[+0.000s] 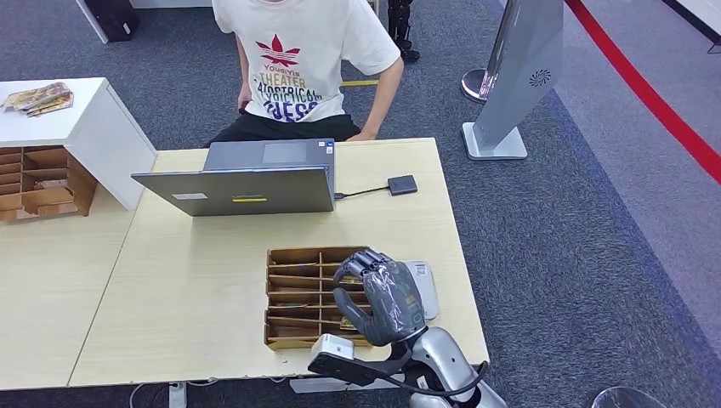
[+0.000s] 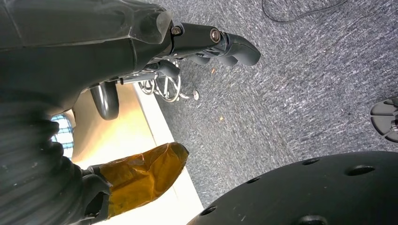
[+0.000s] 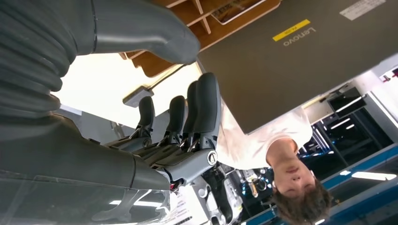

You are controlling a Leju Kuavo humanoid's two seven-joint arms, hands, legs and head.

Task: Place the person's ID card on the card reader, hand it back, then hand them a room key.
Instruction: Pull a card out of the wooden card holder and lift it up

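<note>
My right hand (image 1: 379, 297) hovers over the right part of a wooden slotted card holder (image 1: 293, 297) near the table's front edge; its fingers curl downward and grip nothing. In the right wrist view the fingers (image 3: 197, 108) stand apart from the thumb (image 3: 155, 33), with the holder (image 3: 164, 61) and a card (image 3: 239, 7) in one slot beyond them. A white flat device (image 1: 428, 287) lies just right of the holder, partly hidden by the hand. A small dark box (image 1: 402, 184) is cabled to the laptop (image 1: 255, 183). My left hand (image 2: 108, 56) hangs beside the table edge, empty.
A person (image 1: 298, 59) sits behind the table facing me, hands down by their lap. A second wooden holder (image 1: 42, 183) and a white cabinet (image 1: 85, 127) stand at the left. A grey kiosk stand (image 1: 519, 76) is on the carpet at the right.
</note>
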